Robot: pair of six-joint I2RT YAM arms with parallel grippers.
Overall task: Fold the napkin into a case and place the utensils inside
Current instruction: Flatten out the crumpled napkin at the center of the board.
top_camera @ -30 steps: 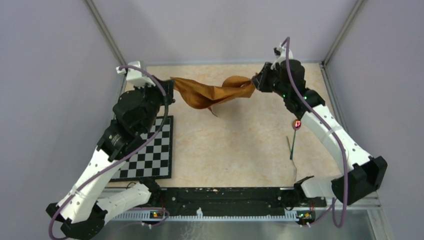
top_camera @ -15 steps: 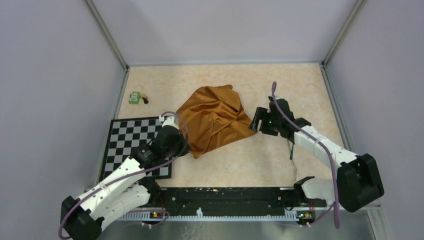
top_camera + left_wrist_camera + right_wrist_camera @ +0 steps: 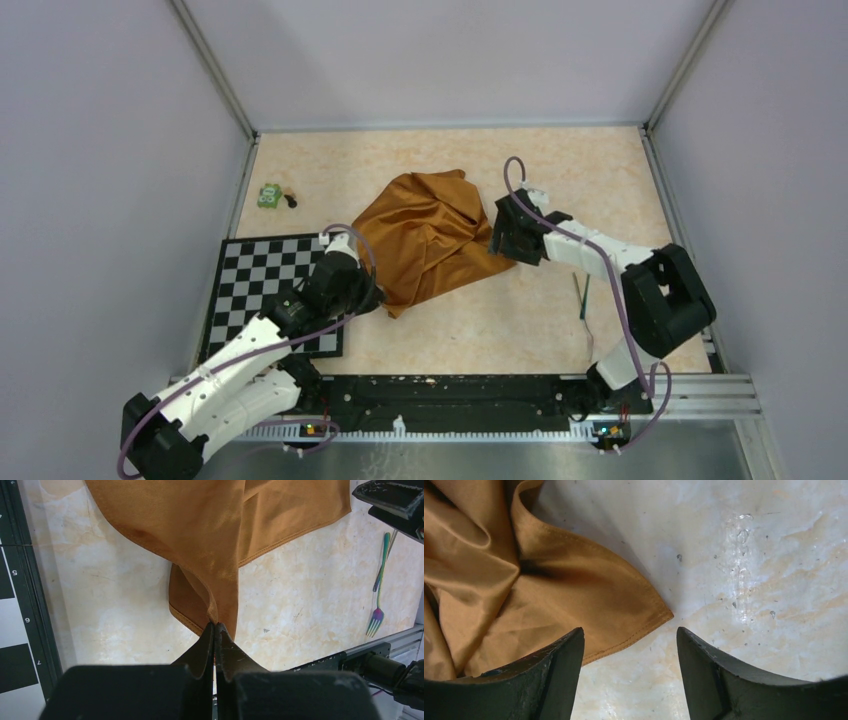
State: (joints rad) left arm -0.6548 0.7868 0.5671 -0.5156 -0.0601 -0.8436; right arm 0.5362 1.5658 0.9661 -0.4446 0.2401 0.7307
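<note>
The marbled table bears a crumpled napkin, a checkered mat, a green toy and utensils.

A black-and-white checkered mat is lying flat at the near left of the beige marbled table, its numbered border facing the middle. A small green toy is sitting beyond the mat near the left wall, with a tiny dark piece just beside it. Plain grey walls are enclosing the table, and a black rail is running along its near edge.
</note>
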